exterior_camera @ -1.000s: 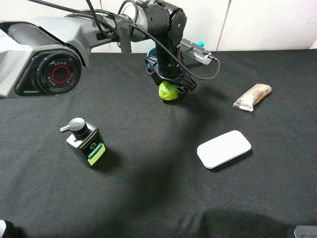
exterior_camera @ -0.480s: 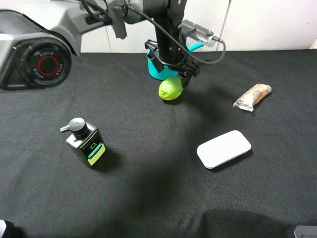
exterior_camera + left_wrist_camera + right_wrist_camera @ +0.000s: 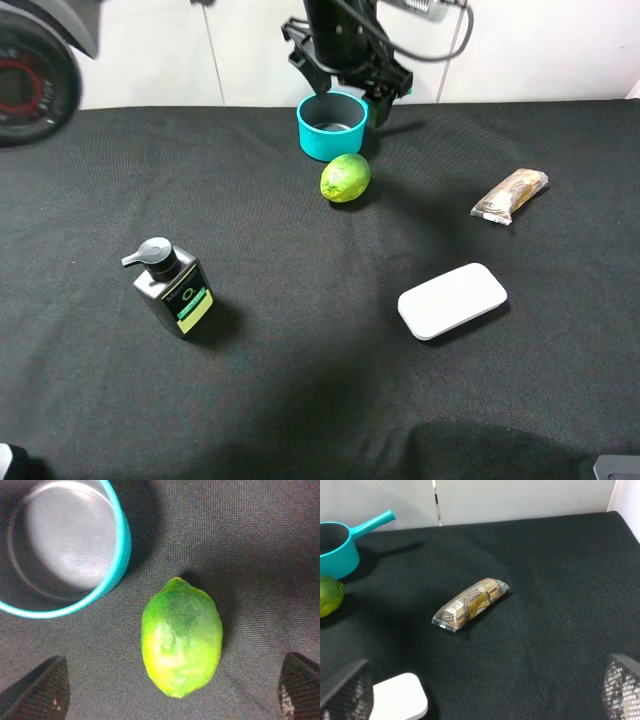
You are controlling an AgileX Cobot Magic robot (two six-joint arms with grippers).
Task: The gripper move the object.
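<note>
Fingers (image 3: 42,690) of left gripper (image 3: 345,85) spread wide, holding nothing, up above the lime (image 3: 346,177), which sits on black cloth (image 3: 300,380) right beside teal pot (image 3: 331,125).

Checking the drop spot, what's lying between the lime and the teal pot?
Nothing: the left wrist view shows only bare black cloth between the lime and the teal pot; they sit apart.

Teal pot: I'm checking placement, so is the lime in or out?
Out. The lime lies on the black cloth beside the teal pot, whose inside is bare.
</note>
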